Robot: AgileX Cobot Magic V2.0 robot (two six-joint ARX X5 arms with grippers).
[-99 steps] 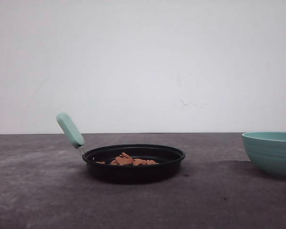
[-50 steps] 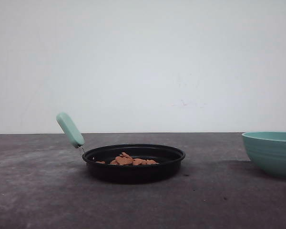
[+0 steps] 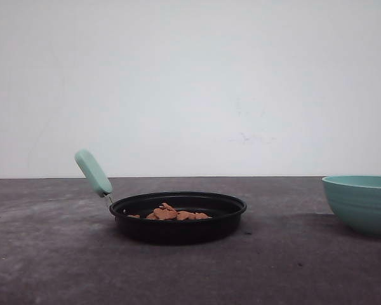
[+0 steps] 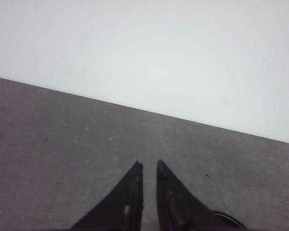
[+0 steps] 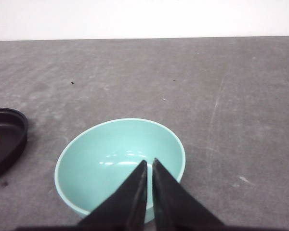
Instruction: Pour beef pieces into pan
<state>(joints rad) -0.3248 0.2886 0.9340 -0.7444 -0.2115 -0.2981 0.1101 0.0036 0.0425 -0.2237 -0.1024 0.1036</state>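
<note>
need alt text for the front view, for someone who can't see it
A shallow black pan with a mint-green handle angled up to its left sits on a dark grey table, holding a small heap of reddish-brown beef pieces. A teal bowl stands apart at the right edge, cut off by the frame, with a plain white wall behind.

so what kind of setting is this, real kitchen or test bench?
Most likely a lab test bench, not a kitchen. The table is a bare dark grey surface against a plain white wall, and the props are staged: a black pan with beef pieces and an empty teal bowl.
</note>
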